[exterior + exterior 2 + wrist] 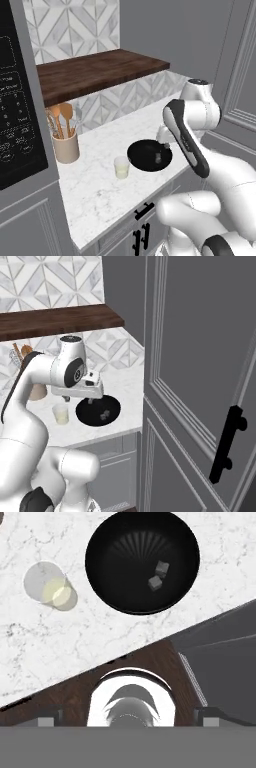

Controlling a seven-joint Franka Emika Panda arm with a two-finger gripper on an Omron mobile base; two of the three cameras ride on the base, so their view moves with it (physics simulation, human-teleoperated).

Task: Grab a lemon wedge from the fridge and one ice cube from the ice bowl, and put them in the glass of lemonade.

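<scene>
White marbled worktop (105, 185) ran under a dark wooden shelf (95, 72) and a patterned tile wall. On it the ice bowl (107, 572) was set near the front edge, with two ice cubes (158, 575) lying loose inside, right of centre as seen from the hand. The glass (49, 585) of pale lemonade was placed just beside the bowl, apart from it, so a short carry would suffice. A tan cup (66, 147) of wooden spoons was kept further back. The tool (90, 401) was held short of the bowl, jaws spread fully wide and nothing gripped, seemingly readied for a descent onto a cube. No lemon wedge could be made out in the glass
</scene>
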